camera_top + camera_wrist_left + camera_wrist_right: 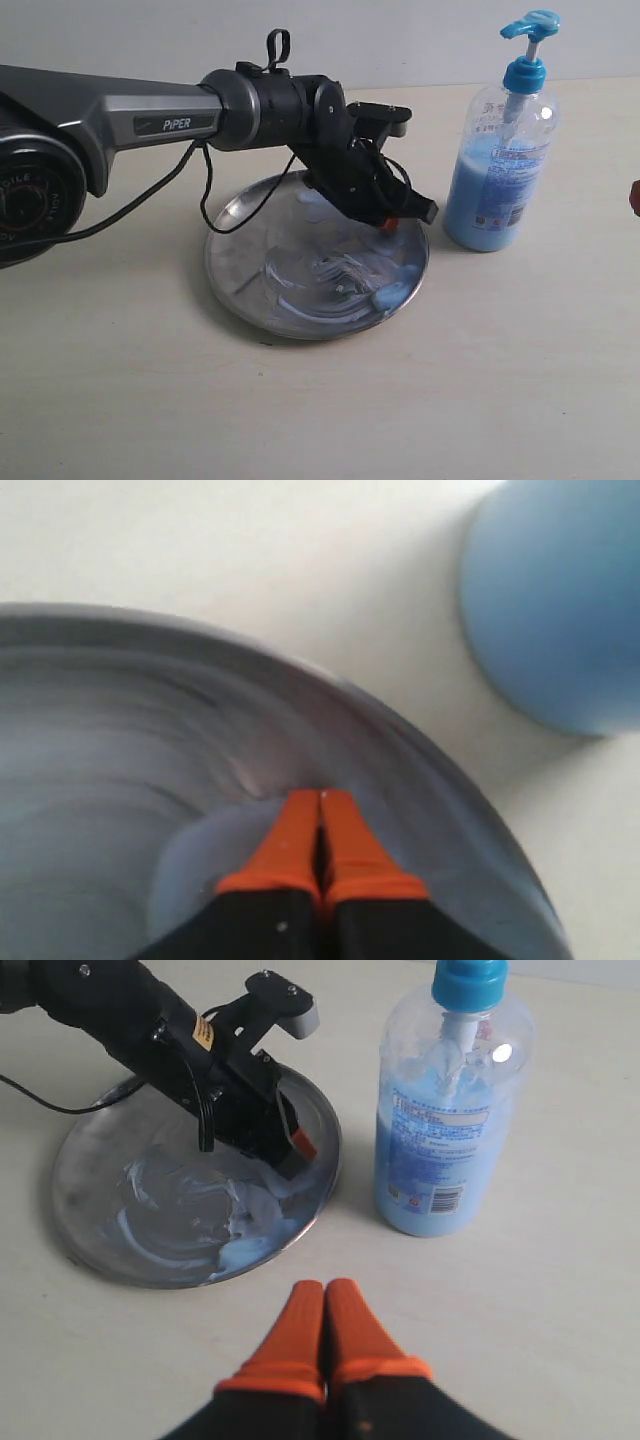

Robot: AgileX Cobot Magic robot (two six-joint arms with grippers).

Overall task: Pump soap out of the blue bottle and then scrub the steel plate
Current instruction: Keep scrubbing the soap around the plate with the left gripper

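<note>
On the pale tabletop (pixel 120 400), near the middle of the exterior view, you find the steel plate (pixel 232 262) lying flat. Its inner surface carries the soap (pixel 388 295): bluish-white smears lie across the centre, and a thicker light blue blob sits against the rim on the side nearest that camera.

Locate the blue bottle (pixel 498 190) just beside the plate, on the right of the exterior view. It stands upright and apart from the rim. Light blue liquid fills it well past half, and the pump spout points back over the plate side.

Observe the left gripper (pixel 388 225). It reaches in from the left, tilted downward, with its orange tips low over the plate near the rim on the bottle side. The left wrist view shows its jaws pressed together with nothing between them, tips set in a pale smear. The plate is blurred in that view. A black cable (pixel 205 195) hangs from the left arm (pixel 150 115) over the plate's far edge.

Check the right gripper (pixel 325 1290). Its jaws are likewise pressed together and hold nothing. It hangs above bare tabletop, high up and well away from the plate rim and the bottle, touching neither.
</note>
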